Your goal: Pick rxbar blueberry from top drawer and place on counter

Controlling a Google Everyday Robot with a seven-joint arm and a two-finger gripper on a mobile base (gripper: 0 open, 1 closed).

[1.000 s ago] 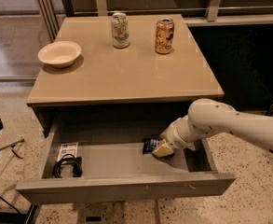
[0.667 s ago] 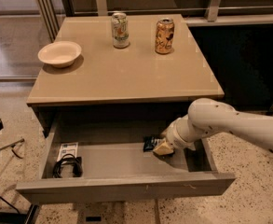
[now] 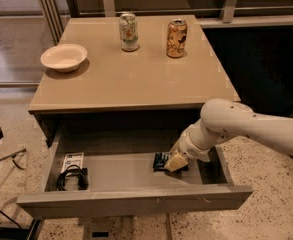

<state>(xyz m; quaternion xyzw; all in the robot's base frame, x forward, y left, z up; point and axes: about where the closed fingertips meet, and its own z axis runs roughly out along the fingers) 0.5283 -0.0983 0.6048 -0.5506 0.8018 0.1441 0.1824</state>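
The top drawer (image 3: 136, 200) is pulled open below the counter (image 3: 131, 79). The rxbar blueberry (image 3: 161, 160), a small dark navy bar, lies on the drawer floor right of centre. My gripper (image 3: 175, 162) reaches down into the drawer from the right on a white arm. It sits right on the bar's right end and hides part of it.
On the counter stand a cream bowl (image 3: 64, 57) at the left, a green-white can (image 3: 128, 32) and an orange can (image 3: 176, 38) at the back. A white card (image 3: 73, 161) and a black coiled cable (image 3: 72, 178) lie at the drawer's left end.
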